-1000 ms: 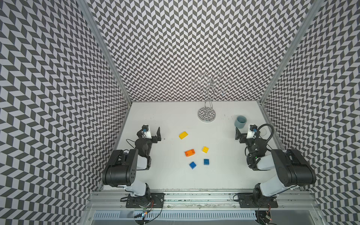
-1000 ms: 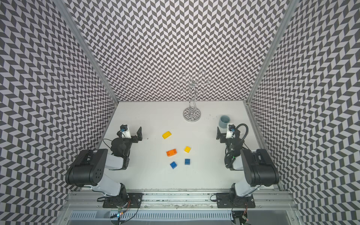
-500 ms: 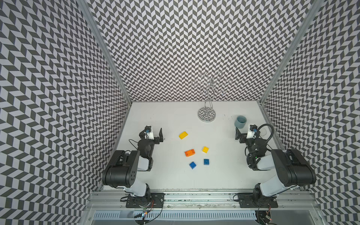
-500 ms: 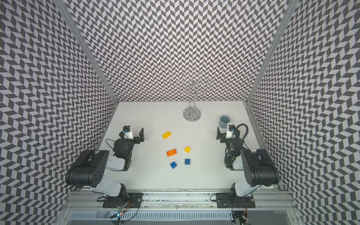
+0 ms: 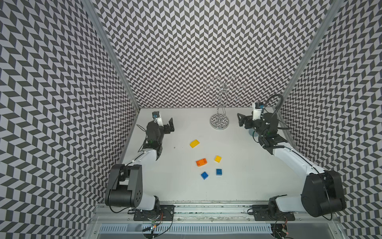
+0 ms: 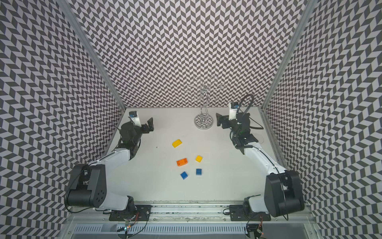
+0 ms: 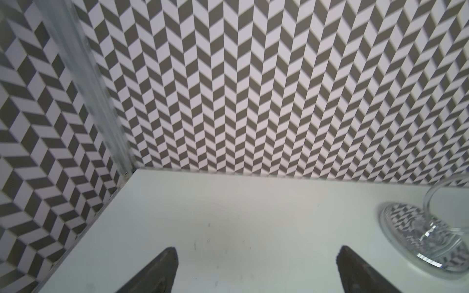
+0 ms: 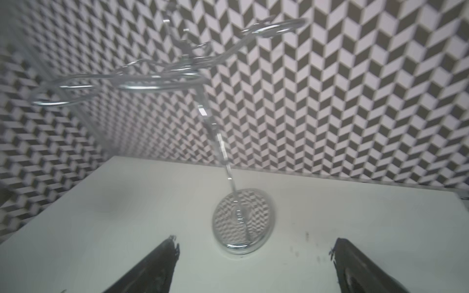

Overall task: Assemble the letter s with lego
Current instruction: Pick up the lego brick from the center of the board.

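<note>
The lego point(image 6: 182, 162) lies loose near the middle of the worktop point(image 5: 237, 186): five bricks, each apart from the rest, and both top views show the same layout. I'm taking the front rail as 6 o'clock and the back wall as 12.

The orange brick point(image 5: 201, 162) sits in the heart of the bunch. The small yellow brick point(image 5: 217, 159) is near it at 3 o'clock. One blue brick point(image 5: 204, 175) is at its 6 o'clock, and the second blue brick point(image 5: 219, 172) is at about 4. The big yellow brick point(image 5: 194, 143) lies further off towards 12 o'clock, set at a slant to the walls.

The left end effector point(image 7: 256, 253) is over at 10 o'clock on the worktop, above bare surface. Its jaws are spread wide with nothing between them. The right end effector point(image 8: 255, 242) is up at 2 o'clock, also gaping wide and empty, and it faces the wire stand point(image 5: 219, 122). That stand is upright at about 12 o'clock, close to the back wall.

In the right wrist view, which is rather blurred, the stand's round base shows beyond the two dark fingertips. Only part of that base shows in the left wrist view. Both end effectors are well apart from the lego.
</note>
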